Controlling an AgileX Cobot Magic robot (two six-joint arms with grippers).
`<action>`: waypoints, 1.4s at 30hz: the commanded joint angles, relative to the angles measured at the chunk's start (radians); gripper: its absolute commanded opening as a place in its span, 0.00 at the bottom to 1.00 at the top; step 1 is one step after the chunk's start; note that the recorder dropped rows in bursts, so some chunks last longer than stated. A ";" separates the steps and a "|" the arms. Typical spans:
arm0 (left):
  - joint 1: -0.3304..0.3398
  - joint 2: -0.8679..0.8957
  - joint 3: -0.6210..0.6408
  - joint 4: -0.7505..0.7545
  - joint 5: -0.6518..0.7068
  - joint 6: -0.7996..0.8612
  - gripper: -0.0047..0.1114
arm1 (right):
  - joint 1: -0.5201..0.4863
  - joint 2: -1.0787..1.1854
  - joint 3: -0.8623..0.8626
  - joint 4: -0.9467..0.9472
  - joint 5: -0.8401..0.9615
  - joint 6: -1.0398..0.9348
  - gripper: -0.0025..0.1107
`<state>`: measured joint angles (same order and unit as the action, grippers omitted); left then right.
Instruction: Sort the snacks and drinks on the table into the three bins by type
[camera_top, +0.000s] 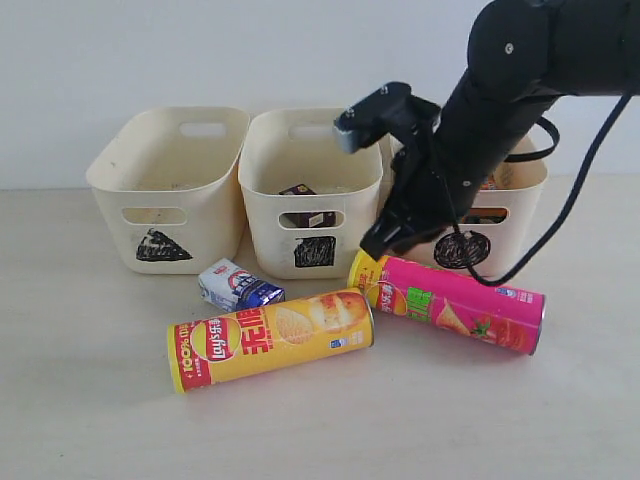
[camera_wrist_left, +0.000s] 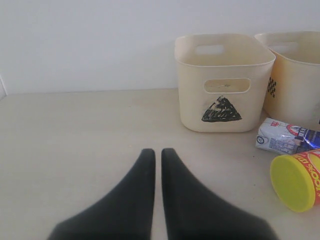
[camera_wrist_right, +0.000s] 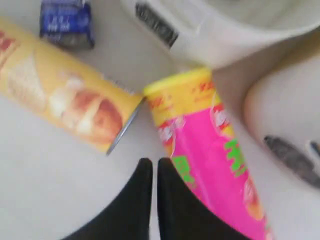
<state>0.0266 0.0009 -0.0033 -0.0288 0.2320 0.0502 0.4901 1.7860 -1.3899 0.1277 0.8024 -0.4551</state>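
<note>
A yellow chip tube (camera_top: 270, 338) and a pink chip tube (camera_top: 450, 300) lie on the table in front of the bins. A white-blue drink carton (camera_top: 238, 285) lies before the gap between the triangle bin (camera_top: 165, 165) and the square bin (camera_top: 310, 235). A dark purple carton (camera_top: 305, 192) rests inside the square bin. My right gripper (camera_top: 373, 246) is shut and empty, its tips just above the pink tube's (camera_wrist_right: 210, 150) yellow-lidded end, beside the circle bin (camera_top: 505, 225). The right wrist view shows that gripper (camera_wrist_right: 152, 162) between both tubes. My left gripper (camera_wrist_left: 156, 152) is shut, empty, over bare table.
Something orange (camera_top: 490, 182) shows inside the circle bin behind the right arm. The left wrist view shows the triangle bin (camera_wrist_left: 225, 80), the carton (camera_wrist_left: 282, 137) and the yellow tube's lid (camera_wrist_left: 295, 182) off to one side. A plain wall stands behind the bins.
</note>
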 joint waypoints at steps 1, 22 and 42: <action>0.000 -0.001 0.003 -0.011 -0.006 -0.003 0.07 | -0.004 -0.013 -0.009 -0.015 0.256 -0.013 0.02; 0.000 -0.001 0.003 -0.011 -0.006 -0.003 0.07 | -0.178 -0.226 0.209 -0.128 0.222 0.231 0.02; 0.000 -0.001 0.003 -0.011 -0.006 -0.003 0.07 | -0.380 -0.677 0.948 -0.112 -0.835 0.499 0.02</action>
<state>0.0266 0.0009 -0.0033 -0.0288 0.2320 0.0502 0.1168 1.1571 -0.5362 0.0118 0.1072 0.0290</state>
